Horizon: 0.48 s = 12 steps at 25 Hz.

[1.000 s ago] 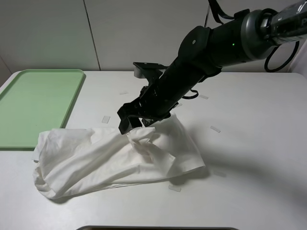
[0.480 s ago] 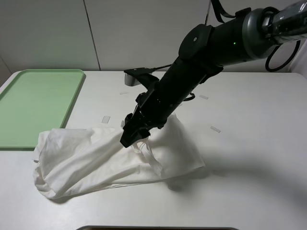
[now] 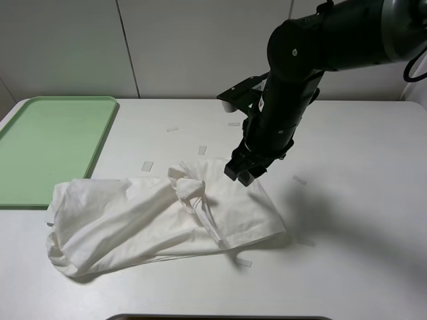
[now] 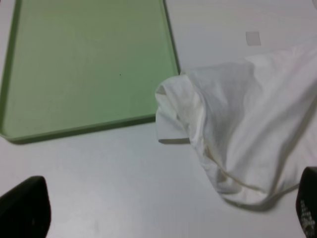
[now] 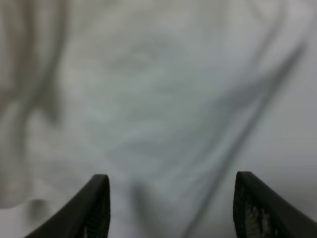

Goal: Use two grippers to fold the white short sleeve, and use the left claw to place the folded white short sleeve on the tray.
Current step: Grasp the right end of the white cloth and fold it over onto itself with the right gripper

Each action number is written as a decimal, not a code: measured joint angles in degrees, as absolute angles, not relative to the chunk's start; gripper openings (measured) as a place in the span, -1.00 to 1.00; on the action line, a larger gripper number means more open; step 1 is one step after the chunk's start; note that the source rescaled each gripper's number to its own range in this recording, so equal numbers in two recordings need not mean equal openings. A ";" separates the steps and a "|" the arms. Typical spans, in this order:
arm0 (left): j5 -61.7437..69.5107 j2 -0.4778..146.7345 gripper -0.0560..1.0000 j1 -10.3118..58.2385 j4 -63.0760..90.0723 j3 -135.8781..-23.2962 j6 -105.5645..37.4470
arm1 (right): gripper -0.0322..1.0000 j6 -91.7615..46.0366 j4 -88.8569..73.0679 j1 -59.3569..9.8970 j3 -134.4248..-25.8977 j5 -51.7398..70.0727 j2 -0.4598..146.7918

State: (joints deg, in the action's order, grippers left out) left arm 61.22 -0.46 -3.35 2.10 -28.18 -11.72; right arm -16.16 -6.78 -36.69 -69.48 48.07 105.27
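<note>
White short sleeve (image 3: 153,223) lies crumpled on the tabletop (image 3: 353,220); right hand (image 3: 241,174) above it and left hand (image 4: 166,210) both gape, empty.

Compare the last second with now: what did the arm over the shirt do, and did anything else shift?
The right gripper has come off the middle of the white short sleeve, swinging rightward in the high view; its jaws stand apart, empty. A bunched ridge of cloth stays where it pressed. The shirt's outline, the tray and the tape bits have not moved.
</note>
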 joint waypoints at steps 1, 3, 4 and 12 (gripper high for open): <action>61.22 -0.46 1.00 -3.35 2.10 -28.18 -11.72 | 0.23 -13.26 -3.52 -36.69 -69.11 47.63 105.27; 61.22 -0.46 1.00 -3.35 2.10 -28.18 -11.72 | 0.23 -8.06 1.39 -36.66 -66.27 42.78 105.27; 61.22 -0.46 1.00 -3.35 2.10 -28.18 -11.72 | 0.23 -7.19 1.46 -36.66 -64.88 40.00 105.34; 61.22 -0.46 1.00 -3.35 2.10 -28.18 -11.72 | 0.23 -4.65 -1.27 -41.77 -61.35 25.79 108.71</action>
State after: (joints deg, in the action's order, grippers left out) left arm 61.22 -0.46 -3.35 2.10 -28.18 -11.72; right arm -4.65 -1.27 -41.77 -61.35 25.79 108.71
